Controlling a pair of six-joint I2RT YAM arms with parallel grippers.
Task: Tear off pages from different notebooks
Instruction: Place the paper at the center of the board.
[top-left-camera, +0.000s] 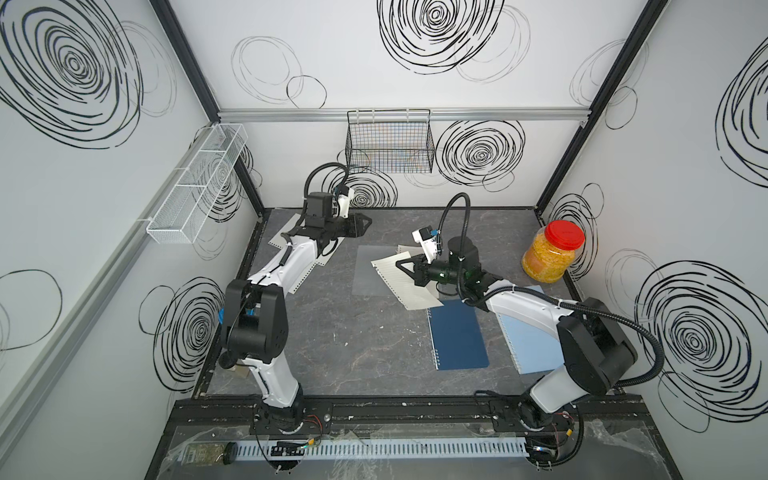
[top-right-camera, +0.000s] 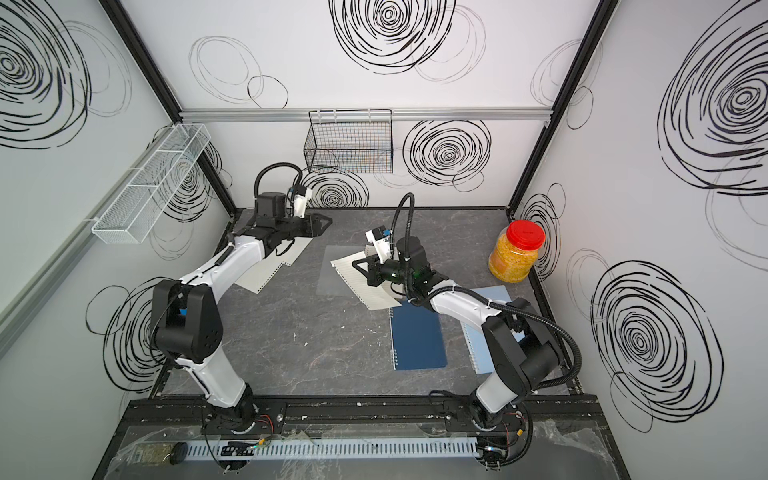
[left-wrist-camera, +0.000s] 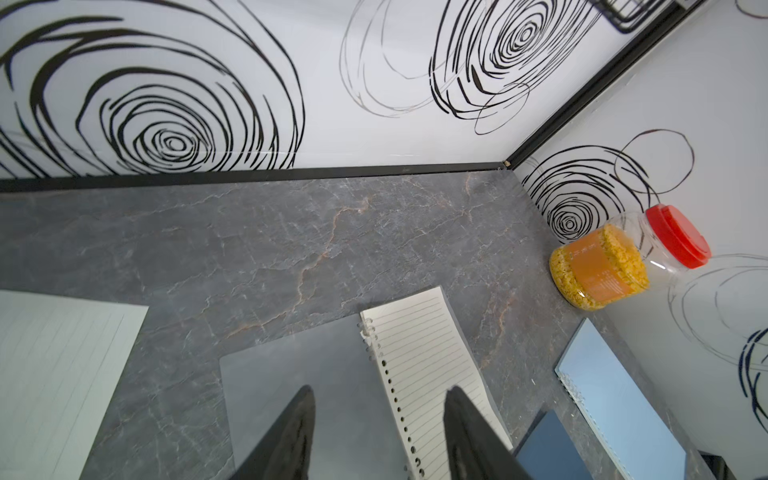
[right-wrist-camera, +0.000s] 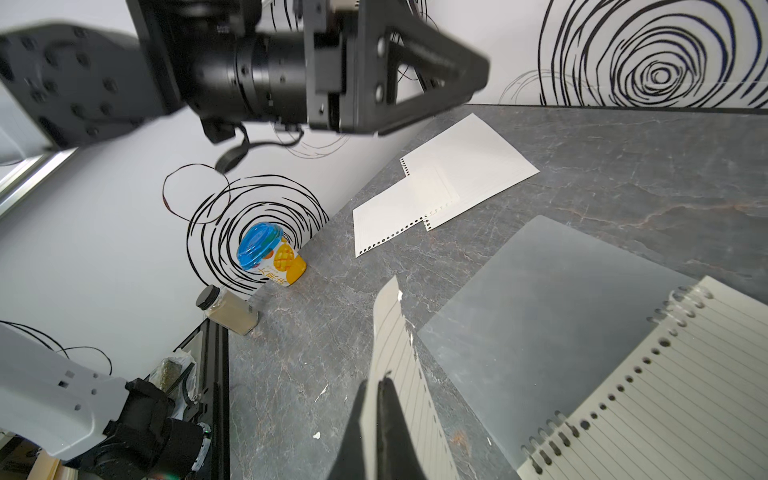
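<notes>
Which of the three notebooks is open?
The frosted-cover notebook: its clear cover lies flipped out flat beside it. The navy notebook and the light blue notebook are both closed.

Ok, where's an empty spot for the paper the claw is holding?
Biggest bare patch: the front middle of the table, between the left arm and the navy notebook. Also along the back wall, beside the jar. Crowded: the right side, around the notebooks.

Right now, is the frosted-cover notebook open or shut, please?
Open: its frosted cover lies flipped flat beside the exposed lined paper.
</notes>
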